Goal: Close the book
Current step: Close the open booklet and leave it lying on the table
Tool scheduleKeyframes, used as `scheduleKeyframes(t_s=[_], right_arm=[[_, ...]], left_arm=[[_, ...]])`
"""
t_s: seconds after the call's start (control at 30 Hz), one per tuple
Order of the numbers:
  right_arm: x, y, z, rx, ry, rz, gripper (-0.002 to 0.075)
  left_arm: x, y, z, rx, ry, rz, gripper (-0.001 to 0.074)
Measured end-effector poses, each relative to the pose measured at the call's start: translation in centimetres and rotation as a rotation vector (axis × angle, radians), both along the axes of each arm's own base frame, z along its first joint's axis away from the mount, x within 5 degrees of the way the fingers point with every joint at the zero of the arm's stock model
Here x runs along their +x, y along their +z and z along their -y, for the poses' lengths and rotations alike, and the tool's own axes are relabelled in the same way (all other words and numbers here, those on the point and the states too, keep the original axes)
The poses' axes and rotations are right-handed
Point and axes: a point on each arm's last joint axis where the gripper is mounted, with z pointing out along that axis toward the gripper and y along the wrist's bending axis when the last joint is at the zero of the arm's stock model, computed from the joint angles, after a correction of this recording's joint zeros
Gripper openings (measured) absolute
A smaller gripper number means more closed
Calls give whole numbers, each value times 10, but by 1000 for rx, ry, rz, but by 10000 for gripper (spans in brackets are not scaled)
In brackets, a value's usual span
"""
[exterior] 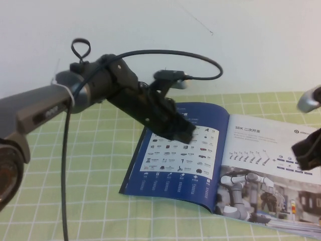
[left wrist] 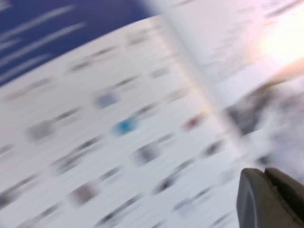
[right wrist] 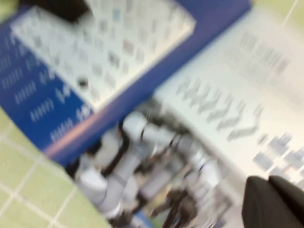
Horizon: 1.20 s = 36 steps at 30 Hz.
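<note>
– Left gripper point(exterior: 186, 135) hangs just above the left-hand page of the book point(exterior: 251, 145), close to the fold. I cannot tell whether it is open or closed (its own wrist view is mostly blurred print).

– And the other one?

– Right gripper point(exterior: 307, 153) sits at the right edge of the high view, over the outer part of the right-hand page. Again, I cannot tell whether it is open or closed.

– Where does the book lie?

– It lies spread open on the green checked cloth point(exterior: 75, 201), right of the middle. Its near left corner points toward the robot's side. Its far edge runs near the cloth's back border, below the white wall point(exterior: 251, 40). Its right side runs out of the picture.

– How much room is there to move?

– There is bare cloth to the left of the book and along its near edge. The left arm point(exterior: 100, 88) reaches in from the left above that cloth. Its black cable point(exterior: 64, 175) drops down on the same side, well apart from the book.

– What's the count?

– One book with two pages showing: a blue one with a white panel of small pictures, and a white one with a photo of robot arms. Two grippers and one long cable.
</note>
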Motion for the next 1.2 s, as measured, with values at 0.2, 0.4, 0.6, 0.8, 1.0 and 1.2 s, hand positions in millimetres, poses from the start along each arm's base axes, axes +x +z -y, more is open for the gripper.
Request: scheduleKeyframes(t_s=[0.2, 0.4, 0.6, 0.8, 1.0, 1.2], right_arm=[[24, -62, -2, -35, -19, -188, -2], [33, -109, -3, -63, -30, -325, -2], [37, -127, -3, -72, -34, -371, -2], [37, -127, -3, -72, -34, -372, -1], [37, -127, -3, -72, -33, -374, -1], [37, -128, -3, -72, -32, -381, -1]], left_arm=[[16, -8, -36, 251, 132, 35, -4], [30, -13, -63, 355, 234, 57, -4], [38, -13, -74, 363, 288, 83, -4], [46, -28, -72, 357, 314, 98, -4], [50, -62, -71, 400, 304, 40, -4], [46, -65, -65, 418, 277, 35, -4]])
